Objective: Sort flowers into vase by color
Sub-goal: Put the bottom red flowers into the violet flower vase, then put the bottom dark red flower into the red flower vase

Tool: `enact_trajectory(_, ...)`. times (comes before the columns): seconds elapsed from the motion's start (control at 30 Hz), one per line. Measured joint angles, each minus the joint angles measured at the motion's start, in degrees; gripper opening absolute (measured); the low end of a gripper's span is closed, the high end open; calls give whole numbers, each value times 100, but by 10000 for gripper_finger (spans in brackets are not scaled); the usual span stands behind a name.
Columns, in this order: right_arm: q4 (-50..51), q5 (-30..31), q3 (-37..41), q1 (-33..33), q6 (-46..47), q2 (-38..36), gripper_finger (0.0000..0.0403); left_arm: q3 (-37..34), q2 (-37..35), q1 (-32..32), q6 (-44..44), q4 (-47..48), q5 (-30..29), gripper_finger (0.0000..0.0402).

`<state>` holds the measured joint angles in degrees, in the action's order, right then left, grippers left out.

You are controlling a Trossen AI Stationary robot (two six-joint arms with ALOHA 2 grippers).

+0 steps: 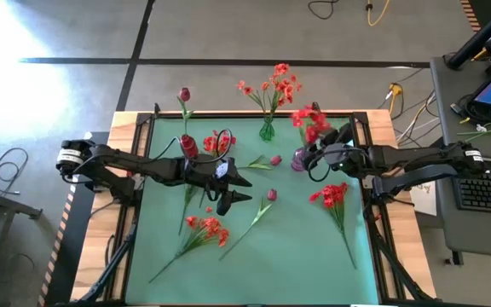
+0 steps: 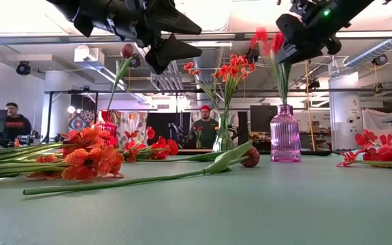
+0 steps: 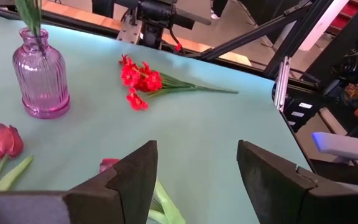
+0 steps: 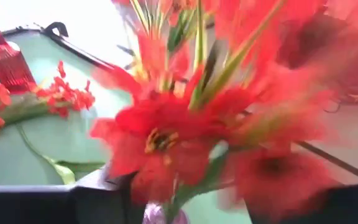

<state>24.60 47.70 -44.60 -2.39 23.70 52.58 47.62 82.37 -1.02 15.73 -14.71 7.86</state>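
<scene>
Right gripper [image 1: 311, 156] at right centre of high view, above purple vase [image 1: 299, 159]; bright red cluster [image 1: 311, 122] stands in vase, stalks between its fingers; fingers are opening, letting go. Left gripper [image 1: 239, 189] hovers mid-frame over green mat [image 1: 297, 247], fingers half open, nothing held. Red vase [image 1: 189, 147] upper left holds magenta bud [image 1: 184, 94]. Green vase [image 1: 267, 130] top centre holds orange-red spray [image 1: 273, 85]. Loose on mat: red cluster [image 1: 331, 195] right, orange-red spray [image 1: 207, 227] lower left, magenta bud [image 1: 272, 194] centre.

A green-topped table [image 1: 297, 247] carries three vases far back — red [image 1: 188, 147], green [image 1: 267, 130], purple [image 1: 299, 159] — with loose flower stems [image 1: 205, 230] strewn nearer.
</scene>
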Motion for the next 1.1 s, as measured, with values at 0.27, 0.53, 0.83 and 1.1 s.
enact_trajectory(0.27,796,-486,-32,0,581,-96,261,2,0,0,306,638,2,209)
enact_trajectory(0.53,1009,-1348,-240,0,755,-238,291,2,-2,-63,994,2105,94,209)
enact_trajectory(0.83,2091,-1911,-609,0,1294,-232,304,2,-50,-723,1750,2827,991,209)
enact_trajectory(1.1,2512,-2440,-847,3,1637,-227,296,2,-74,-1342,2686,3975,600,209)
